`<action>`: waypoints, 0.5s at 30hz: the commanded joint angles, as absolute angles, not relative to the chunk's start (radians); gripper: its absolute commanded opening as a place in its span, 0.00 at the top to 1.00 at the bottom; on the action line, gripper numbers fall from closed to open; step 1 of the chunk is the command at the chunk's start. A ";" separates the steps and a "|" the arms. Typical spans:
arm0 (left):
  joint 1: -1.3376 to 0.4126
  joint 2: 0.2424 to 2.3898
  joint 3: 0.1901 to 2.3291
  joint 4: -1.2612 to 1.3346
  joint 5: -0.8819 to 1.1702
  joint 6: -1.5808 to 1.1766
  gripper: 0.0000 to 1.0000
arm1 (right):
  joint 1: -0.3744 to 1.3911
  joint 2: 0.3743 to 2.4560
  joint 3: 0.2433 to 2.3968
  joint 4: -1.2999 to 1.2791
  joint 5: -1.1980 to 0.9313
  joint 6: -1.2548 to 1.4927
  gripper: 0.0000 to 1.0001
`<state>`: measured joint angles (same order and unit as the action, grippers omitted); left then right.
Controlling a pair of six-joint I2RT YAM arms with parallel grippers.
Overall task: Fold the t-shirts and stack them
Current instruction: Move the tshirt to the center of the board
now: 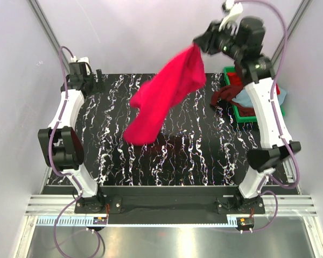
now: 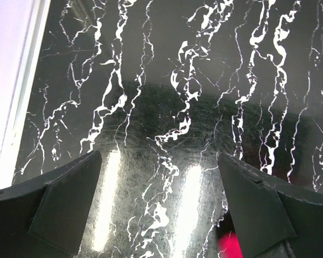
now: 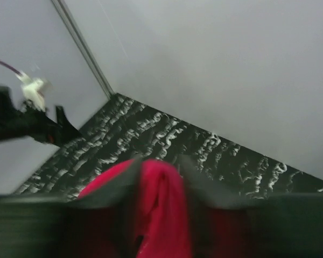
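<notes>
Crimson-pink t-shirt hangs in mid-air above tabletop centre, top corner clamped in raised right pincer. Left pincer spread wide, empty, over far-left tabletop. Maroon t-shirt drapes over green bin rim, far right.

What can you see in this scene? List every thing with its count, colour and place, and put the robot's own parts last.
crimson-pink t-shirt: one, crimson-pink, hanging in the air above the table from the right gripper
dark maroon t-shirt: one, dark maroon, draped over the bin's left rim onto the table
red t-shirt: one, brighter red, in the bin's far end, partly hidden
blue-grey t-shirt: one, light blue-grey, at the bin's right side, mostly hidden
bin: one, green, on the table's right side
table: one, black with white marbling
left gripper: one, black, open and empty, over the table's far left
right gripper: one, black, raised at far right, gripping the crimson-pink t-shirt
</notes>
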<state>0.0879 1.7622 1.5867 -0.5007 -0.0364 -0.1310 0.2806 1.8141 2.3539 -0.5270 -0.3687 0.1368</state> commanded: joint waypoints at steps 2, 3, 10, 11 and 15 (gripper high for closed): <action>0.089 1.713 1.580 -0.479 0.098 -0.101 0.01 | 0.278 1.752 1.924 -0.552 -0.377 -0.052 0.38; 0.080 1.710 1.574 -0.492 0.126 -0.069 0.01 | 0.278 1.749 1.855 -0.551 -0.353 -0.084 0.35; 0.005 1.672 1.496 -0.620 0.170 0.051 0.04 | 0.273 1.704 1.543 -0.462 -0.216 -0.224 0.29; -0.018 1.678 1.493 -0.636 0.178 0.051 0.04 | 0.272 1.707 1.549 -0.469 -0.241 -0.225 0.29; -0.043 1.738 1.529 -0.760 0.296 0.035 0.04 | 0.272 1.756 1.635 -0.521 -0.328 -0.206 0.29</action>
